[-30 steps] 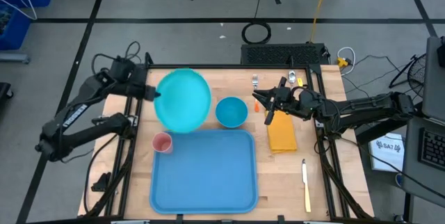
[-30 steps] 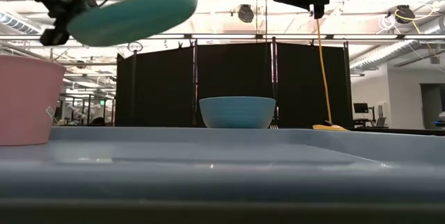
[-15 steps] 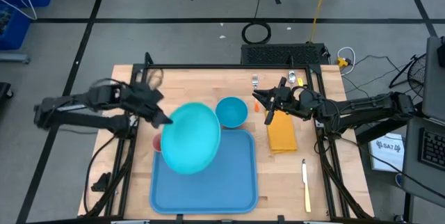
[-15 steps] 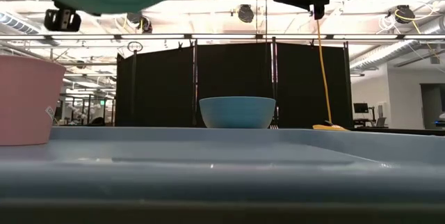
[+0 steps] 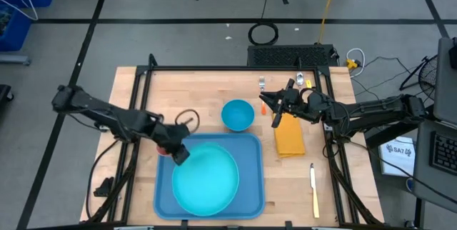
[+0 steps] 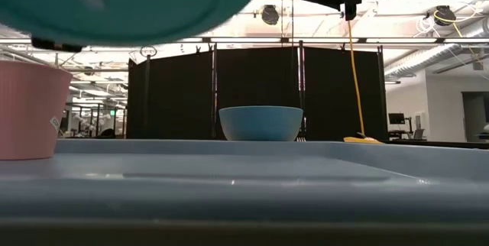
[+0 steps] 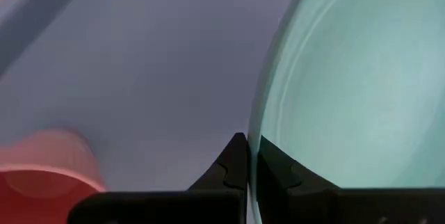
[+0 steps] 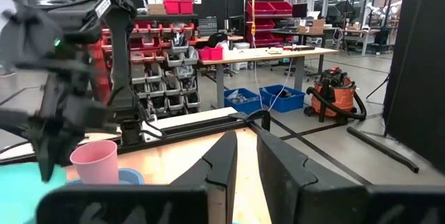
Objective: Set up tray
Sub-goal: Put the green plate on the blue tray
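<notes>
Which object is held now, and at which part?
The left gripper holds the teal plate by its rim, above the tray. The right gripper holds nothing.

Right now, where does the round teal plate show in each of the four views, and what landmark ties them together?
High view: the teal plate lies over the tray, held at its rim by the left gripper.
Low view: it fills the top left, above the tray.
Left wrist view: right half, rim between the fingers.
Right wrist view: a sliver at bottom left.
Shared landmark: the pink cup, beside the plate.
</notes>
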Controlling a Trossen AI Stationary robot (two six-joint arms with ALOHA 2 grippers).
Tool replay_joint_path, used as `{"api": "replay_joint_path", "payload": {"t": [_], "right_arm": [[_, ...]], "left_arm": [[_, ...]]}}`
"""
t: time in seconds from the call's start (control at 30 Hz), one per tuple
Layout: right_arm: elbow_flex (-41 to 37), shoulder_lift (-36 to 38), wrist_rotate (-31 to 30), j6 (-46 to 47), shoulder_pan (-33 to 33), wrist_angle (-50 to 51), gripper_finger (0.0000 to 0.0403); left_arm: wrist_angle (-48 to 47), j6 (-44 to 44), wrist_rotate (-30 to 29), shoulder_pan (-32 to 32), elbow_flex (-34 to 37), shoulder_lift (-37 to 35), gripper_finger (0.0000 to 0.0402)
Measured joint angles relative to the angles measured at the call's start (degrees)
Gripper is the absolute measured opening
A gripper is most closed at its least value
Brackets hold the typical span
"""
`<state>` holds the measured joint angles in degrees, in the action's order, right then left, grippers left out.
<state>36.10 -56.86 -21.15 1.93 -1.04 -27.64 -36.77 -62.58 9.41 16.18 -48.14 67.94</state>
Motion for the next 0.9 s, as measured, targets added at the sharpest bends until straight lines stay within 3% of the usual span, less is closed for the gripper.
{"api": "replay_joint_path", "payload": {"t": [0.4, 0.9], "right_arm": [[0.00, -0.01, 0.17, 0.65, 0.00, -0.45, 0.0047], [0.00, -0.01, 0.36, 1.64, 0.00, -0.92, 0.0047]], "left_arm": [[-3.41, -2.50, 1.44, 3.05, 0.02, 8.99, 0.0006], [-5.61, -6.93, 0.38, 7.21, -0.17, 12.68, 0.0006]]}}
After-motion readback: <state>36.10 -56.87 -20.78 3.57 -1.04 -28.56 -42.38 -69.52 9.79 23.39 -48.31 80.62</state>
